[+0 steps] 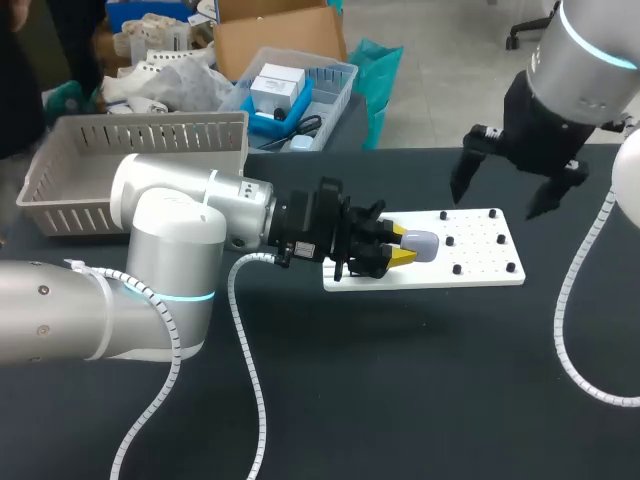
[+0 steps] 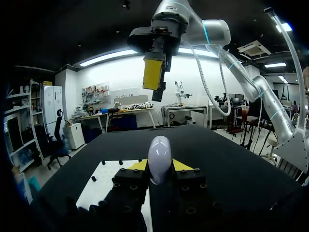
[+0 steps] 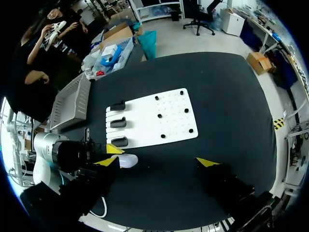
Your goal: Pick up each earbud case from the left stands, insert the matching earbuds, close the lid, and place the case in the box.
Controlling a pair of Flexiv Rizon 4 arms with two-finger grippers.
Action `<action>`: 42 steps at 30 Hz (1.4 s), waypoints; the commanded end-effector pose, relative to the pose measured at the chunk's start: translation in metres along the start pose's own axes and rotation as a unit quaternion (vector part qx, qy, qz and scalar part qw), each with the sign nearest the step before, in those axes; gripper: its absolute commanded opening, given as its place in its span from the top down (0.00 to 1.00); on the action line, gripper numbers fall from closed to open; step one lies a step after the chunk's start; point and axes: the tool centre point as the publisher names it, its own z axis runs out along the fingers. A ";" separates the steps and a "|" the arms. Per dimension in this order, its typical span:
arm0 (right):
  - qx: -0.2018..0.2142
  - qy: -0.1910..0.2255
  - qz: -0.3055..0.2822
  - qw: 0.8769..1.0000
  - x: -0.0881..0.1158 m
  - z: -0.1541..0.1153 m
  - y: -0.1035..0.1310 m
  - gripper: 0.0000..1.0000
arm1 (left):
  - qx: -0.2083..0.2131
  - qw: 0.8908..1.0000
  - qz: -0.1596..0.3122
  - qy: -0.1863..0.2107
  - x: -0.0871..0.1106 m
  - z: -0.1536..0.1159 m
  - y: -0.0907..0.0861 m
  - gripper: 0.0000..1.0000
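Left pincer (image 1: 404, 245) clamps case (image 1: 422, 244) — at board (image 1: 482, 262) edge.

**Black bench, white pegged board**

A matte black bench (image 1: 400, 380) spreads under both claws, bare dark surface on every side of them. On it a white rectangular board (image 1: 478, 255) lies flat. One short end of the board sits beneath the tips of the left claw (image 1: 403, 245), and the rest runs on ahead of those tips. The right claw (image 1: 495, 203) hangs above the board, which shows below and ahead of it in the right wrist view. Six small black pegs (image 1: 449, 241) stand upright on the part of the board ahead of the left claw, set in pairs, well apart from one another. Faint tiny dots mark the white between them.
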 end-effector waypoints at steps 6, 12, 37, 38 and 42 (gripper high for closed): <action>-0.006 0.011 -0.049 0.999 -0.009 -0.005 -0.028 0.00 | -0.002 1.000 0.000 0.000 0.000 0.000 -0.001 1.00; 0.000 0.013 -0.088 0.996 -0.015 -0.006 -0.043 0.00 | -0.002 1.000 0.000 0.000 0.000 0.000 -0.001 1.00; 0.013 0.003 -0.135 0.991 -0.015 -0.015 -0.057 0.00 | 0.001 1.000 0.000 0.001 -0.003 -0.002 0.000 1.00; 0.013 0.003 -0.135 0.991 -0.015 -0.015 -0.057 0.00 | -0.001 1.000 0.004 0.000 -0.007 -0.003 0.001 1.00; 0.013 0.003 -0.135 0.991 -0.015 -0.015 -0.057 0.00 | -0.008 1.000 0.014 0.003 -0.018 -0.011 0.004 1.00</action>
